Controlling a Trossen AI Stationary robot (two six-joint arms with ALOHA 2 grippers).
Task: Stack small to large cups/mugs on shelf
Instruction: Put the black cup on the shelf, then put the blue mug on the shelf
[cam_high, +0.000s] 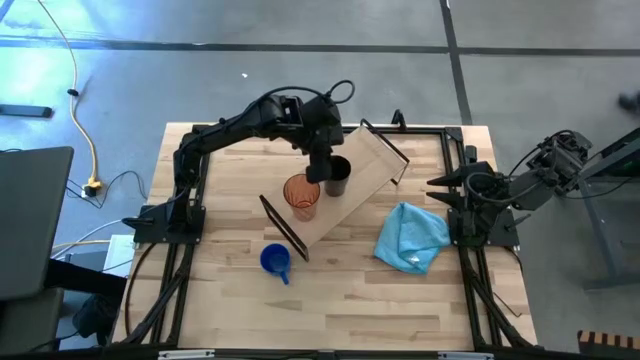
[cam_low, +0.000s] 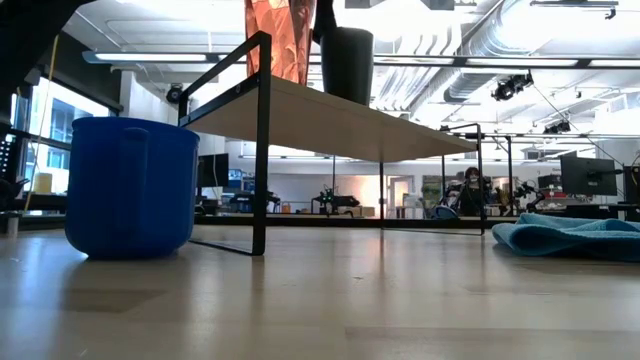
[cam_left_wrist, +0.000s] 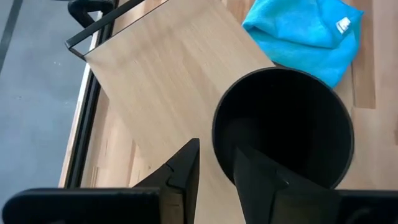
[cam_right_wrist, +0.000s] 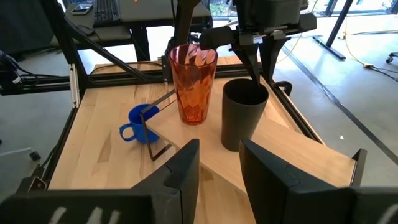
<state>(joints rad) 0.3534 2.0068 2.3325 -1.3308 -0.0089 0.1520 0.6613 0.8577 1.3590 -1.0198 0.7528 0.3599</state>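
The shelf (cam_high: 372, 162) lies slantwise across the table's middle. On it stand the translucent orange tumbler (cam_high: 301, 197) (cam_right_wrist: 194, 84) and, beside it toward the far right, the black cup (cam_high: 338, 180) (cam_right_wrist: 242, 121). The blue mug (cam_high: 276, 262) (cam_low: 130, 185) stands on the tabletop by the shelf's near bracket, handle toward the near edge. My left gripper (cam_left_wrist: 216, 165) is open above the black cup, pointing down, one finger inside its mouth and one outside. My right gripper (cam_right_wrist: 219, 165) is open and waits at the table's right edge. My left gripper straddles the black cup's rim (cam_left_wrist: 216, 140) from above, on the far side. A gap shows between the outer finger (cam_left_wrist: 185, 168) and the wall. Whether the inner finger (cam_left_wrist: 261, 177) touches the inside, I cannot tell. The cup stands upright on the shelf.
A light blue cloth (cam_high: 412, 237) lies crumpled on the table right of the shelf. Black rails (cam_high: 470, 260) run along the table's left and right sides. Bare tabletop (cam_high: 380, 310) stretches along the near edge. A person sits far off in the room (cam_low: 470, 190).
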